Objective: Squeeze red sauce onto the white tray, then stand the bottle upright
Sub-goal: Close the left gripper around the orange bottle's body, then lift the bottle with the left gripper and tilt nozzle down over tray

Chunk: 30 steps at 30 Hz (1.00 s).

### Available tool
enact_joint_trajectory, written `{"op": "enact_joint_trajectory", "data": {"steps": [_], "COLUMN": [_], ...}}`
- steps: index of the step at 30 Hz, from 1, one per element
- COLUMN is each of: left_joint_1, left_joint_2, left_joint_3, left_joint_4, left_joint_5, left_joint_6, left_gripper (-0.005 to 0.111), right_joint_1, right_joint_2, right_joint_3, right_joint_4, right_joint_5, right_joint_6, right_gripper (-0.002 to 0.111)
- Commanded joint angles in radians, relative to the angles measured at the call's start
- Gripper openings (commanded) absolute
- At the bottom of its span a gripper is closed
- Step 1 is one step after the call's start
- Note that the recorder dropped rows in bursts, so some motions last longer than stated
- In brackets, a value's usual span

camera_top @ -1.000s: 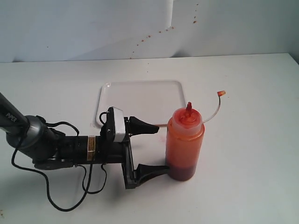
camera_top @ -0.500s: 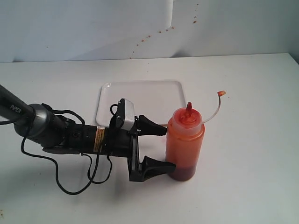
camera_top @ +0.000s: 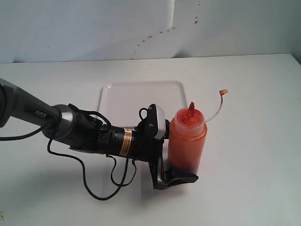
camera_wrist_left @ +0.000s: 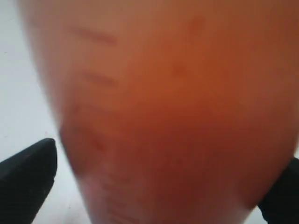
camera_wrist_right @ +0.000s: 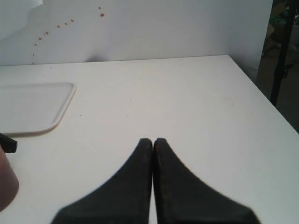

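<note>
Left gripper (camera_top: 183,165) sits low at table (camera_top: 244,141) level. Its jaws are spread and straddle the base of the bottle (camera_top: 187,141). The wrist view shows a gap beside one finger (camera_wrist_left: 28,179), so it is not yet clamped.

The bottle stands upright just beside the white tray (camera_top: 141,92), at its near right corner, with the cap (camera_top: 223,92) hanging off on its tether.

Risks:
- A grip this low leaves the top free to tip.
- A hard close could spurt sauce before the nozzle (camera_top: 191,106) is over the tray.

Left arm (camera_top: 94,136) lies nearly flat along the table, wrist rolled sideways. Right gripper (camera_wrist_right: 153,144) is pinched closed and empty, above the table.

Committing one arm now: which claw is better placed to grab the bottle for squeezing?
Left. The left claw straddles the bottle near its base; the right claw is shut and away from it.
</note>
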Motion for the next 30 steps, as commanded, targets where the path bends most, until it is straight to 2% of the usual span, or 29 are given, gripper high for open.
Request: {"op": "enact_joint_trajectory", "data": {"steps": [1, 19, 21, 22, 24, 29, 30], "left_joint_1": [-0.010, -0.023, -0.035, -0.042, -0.046, -0.044, -0.044], "left_joint_2": [0.013, 0.013, 0.013, 0.013, 0.013, 0.013, 0.013], "left_joint_3": [-0.017, -0.017, -0.017, -0.017, -0.021, -0.021, -0.021], "left_joint_4": [-0.024, -0.085, -0.099, -0.101, -0.101, -0.101, -0.098], "left_joint_5": [0.004, -0.002, -0.002, -0.002, 0.003, 0.006, 0.004], "left_joint_6": [0.035, 0.013, 0.033, 0.041, 0.046, 0.037, 0.044], "left_gripper": [0.104, 0.104, 0.100, 0.096, 0.079, 0.003, 0.001], "right_joint_1": [-0.006, -0.006, -0.006, -0.006, -0.006, -0.006, -0.006], "right_joint_2": [-0.006, -0.006, -0.006, -0.006, -0.006, -0.006, -0.006], "right_joint_3": [0.004, 0.004, 0.004, 0.004, 0.004, 0.004, 0.004], "right_joint_4": [0.002, 0.002, 0.002, 0.002, 0.002, 0.002, 0.002], "right_joint_5": [-0.012, -0.012, -0.012, -0.012, -0.012, -0.012, -0.012], "right_joint_6": [0.002, 0.002, 0.002, 0.002, 0.002, 0.002, 0.002], "right_gripper": [0.000, 0.000, 0.000, 0.000, 0.000, 0.000, 0.000]}}
